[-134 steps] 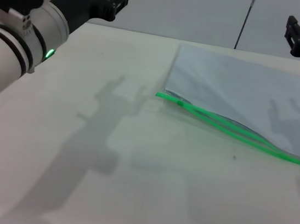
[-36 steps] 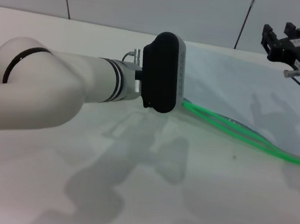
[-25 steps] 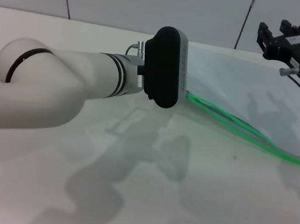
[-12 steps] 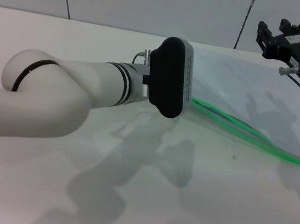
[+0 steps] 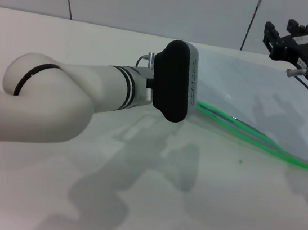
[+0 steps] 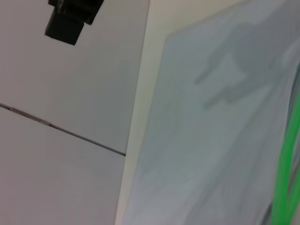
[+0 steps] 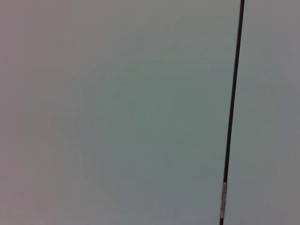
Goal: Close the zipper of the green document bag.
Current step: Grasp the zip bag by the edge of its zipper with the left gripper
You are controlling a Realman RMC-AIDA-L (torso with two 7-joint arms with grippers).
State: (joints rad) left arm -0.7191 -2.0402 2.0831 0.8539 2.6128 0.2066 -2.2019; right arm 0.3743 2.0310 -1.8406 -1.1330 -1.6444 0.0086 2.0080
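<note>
The green document bag (image 5: 248, 88) lies flat on the white table at the right, also filling the right part of the left wrist view (image 6: 211, 131). Its zipper (image 5: 233, 119) runs along the near edge as two bright green strands standing apart, joining toward the right end; these strands show again in the left wrist view (image 6: 286, 178). My left arm reaches across from the left, and its black wrist housing (image 5: 174, 81) covers the zipper's left end, the slider and the left gripper itself. My right gripper (image 5: 282, 31) hangs open above the bag's far right corner, holding nothing.
The white table (image 5: 215, 214) spreads out in front of the bag. A pale panelled wall (image 5: 157, 5) stands behind the table's far edge. The right wrist view shows only that wall and a dark seam (image 7: 232, 112).
Since the first picture my left arm came down and to the right toward the bag's near edge, now covering the zipper's left end. The right gripper has barely moved.
</note>
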